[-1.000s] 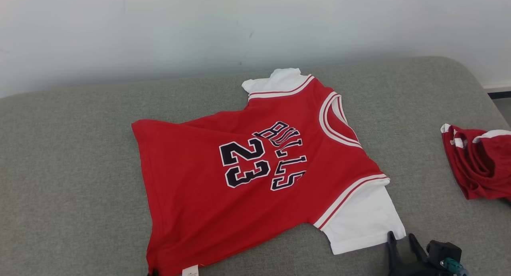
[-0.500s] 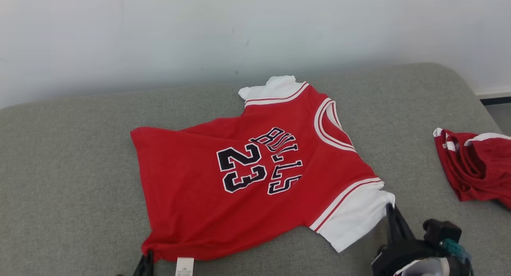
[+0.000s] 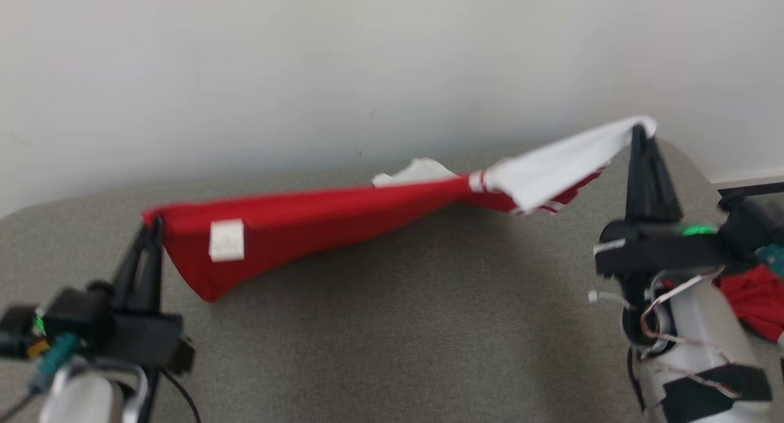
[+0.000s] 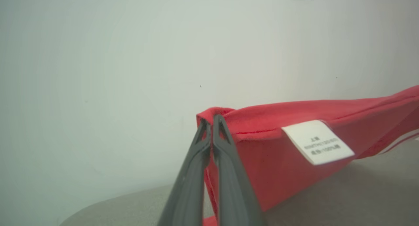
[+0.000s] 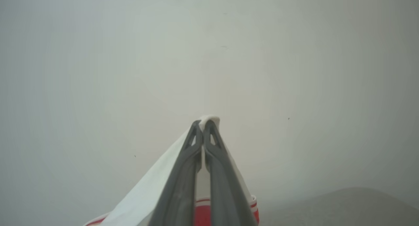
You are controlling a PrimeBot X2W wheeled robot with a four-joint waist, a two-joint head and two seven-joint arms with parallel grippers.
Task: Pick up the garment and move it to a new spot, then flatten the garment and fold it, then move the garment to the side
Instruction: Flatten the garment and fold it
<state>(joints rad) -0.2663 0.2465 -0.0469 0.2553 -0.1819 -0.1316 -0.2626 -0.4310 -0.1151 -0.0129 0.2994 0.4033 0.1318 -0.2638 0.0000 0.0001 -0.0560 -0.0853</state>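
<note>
The garment (image 3: 318,218), a red jersey with white sleeves, hangs stretched in the air above the grey cushion (image 3: 380,337). My left gripper (image 3: 154,222) is shut on its red hem corner, close to a white care label (image 3: 226,239). My right gripper (image 3: 638,129) is shut on the tip of a white sleeve, held higher than the left. In the left wrist view the fingers (image 4: 211,119) pinch the red hem (image 4: 294,128). In the right wrist view the fingers (image 5: 203,124) pinch white sleeve cloth (image 5: 147,193). The far sleeve (image 3: 416,171) still touches the cushion.
A second red garment (image 3: 756,300) lies bunched at the right edge of the cushion, behind my right forearm (image 3: 692,337). A pale wall (image 3: 367,62) rises just behind the cushion.
Both grippers have risen with the garment, lifting it off the cushion from lying flat. The right gripper closed on the white sleeve. The head camera has tilted up.
</note>
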